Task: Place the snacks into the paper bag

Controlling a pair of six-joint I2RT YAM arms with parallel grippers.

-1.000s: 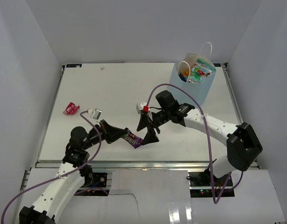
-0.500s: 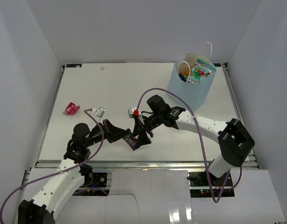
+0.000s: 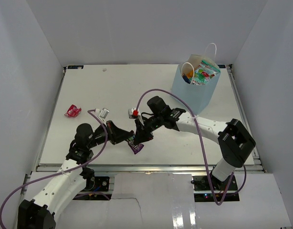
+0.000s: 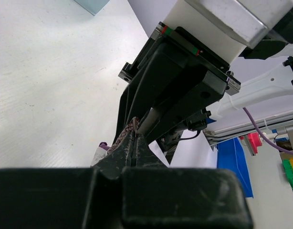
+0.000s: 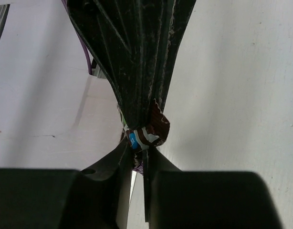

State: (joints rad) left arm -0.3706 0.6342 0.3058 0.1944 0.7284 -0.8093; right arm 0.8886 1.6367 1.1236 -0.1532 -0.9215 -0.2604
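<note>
Two grippers meet on one purple candy pack (image 3: 135, 147) over the near middle of the table (image 3: 113, 86). The left gripper (image 3: 129, 140) pinches it tight, and the right gripper (image 5: 139, 164) is clamped on the same pack. One red wrapper (image 3: 72, 111) lies far left. One paper bag (image 3: 196, 93) stands back right, with packets (image 3: 202, 75) inside, too crowded to count.

The paper bag (image 3: 196, 93) stands at the bench's (image 3: 113, 90) far right, with snacks (image 3: 200, 75) inside. A wrapper (image 3: 72, 111) lies far left. Near the front middle, the candy pack (image 3: 135, 147) sits between the left hand (image 3: 128, 140) and the right hand (image 3: 139, 136).
</note>
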